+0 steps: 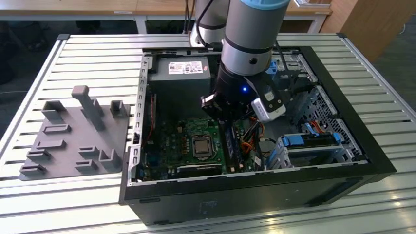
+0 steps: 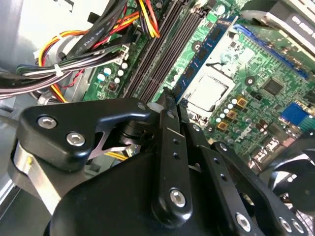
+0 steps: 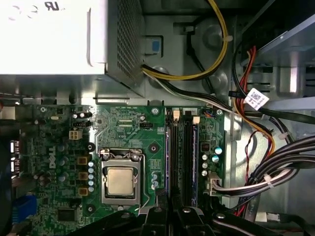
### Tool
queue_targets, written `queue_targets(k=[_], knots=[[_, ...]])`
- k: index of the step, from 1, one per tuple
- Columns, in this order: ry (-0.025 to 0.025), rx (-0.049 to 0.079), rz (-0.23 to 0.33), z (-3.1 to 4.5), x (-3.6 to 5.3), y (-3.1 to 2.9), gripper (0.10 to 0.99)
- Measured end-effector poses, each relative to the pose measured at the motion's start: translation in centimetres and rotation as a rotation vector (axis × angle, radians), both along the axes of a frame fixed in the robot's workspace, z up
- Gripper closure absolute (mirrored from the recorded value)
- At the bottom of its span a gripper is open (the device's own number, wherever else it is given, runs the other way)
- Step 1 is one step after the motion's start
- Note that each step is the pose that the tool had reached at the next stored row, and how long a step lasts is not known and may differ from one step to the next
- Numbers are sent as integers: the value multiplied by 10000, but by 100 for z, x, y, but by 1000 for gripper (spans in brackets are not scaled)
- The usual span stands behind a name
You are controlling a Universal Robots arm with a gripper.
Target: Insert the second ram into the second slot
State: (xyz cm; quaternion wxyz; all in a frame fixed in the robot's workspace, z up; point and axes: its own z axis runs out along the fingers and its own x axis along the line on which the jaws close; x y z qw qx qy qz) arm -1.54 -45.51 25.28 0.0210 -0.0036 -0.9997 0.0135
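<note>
The second ram (image 2: 202,56) is a thin blue stick. It stands on edge along the memory slot closest to the CPU socket (image 2: 206,93), and dark slots (image 2: 157,54) lie beside it. It also shows in the first wrist view (image 3: 169,152) and in the exterior view (image 1: 229,141). My gripper (image 2: 174,101) is low inside the open computer case (image 1: 364,146), over the stick's middle. Its black fingers (image 2: 170,147) are drawn together to a point there. I cannot tell whether the tips touch the stick. My gripper (image 1: 224,118) hangs just above the motherboard; its tips (image 3: 171,199) sit around the slot's middle.
A silver power supply (image 1: 182,68) fills the case's far corner. Bundled cables (image 2: 74,49) run along the outer side of the slots (image 3: 266,172). Blue drive-bay clips (image 1: 305,141) sit on the exterior view's right. A grey fixture plate (image 1: 71,136) lies on the slatted table to the case's left.
</note>
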Motion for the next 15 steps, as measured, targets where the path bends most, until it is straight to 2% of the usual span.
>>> queue_targets(k=[9,15], knots=[[1,0,-15,-52,7,0,945],[1,2,-126,-151,38,0,945]])
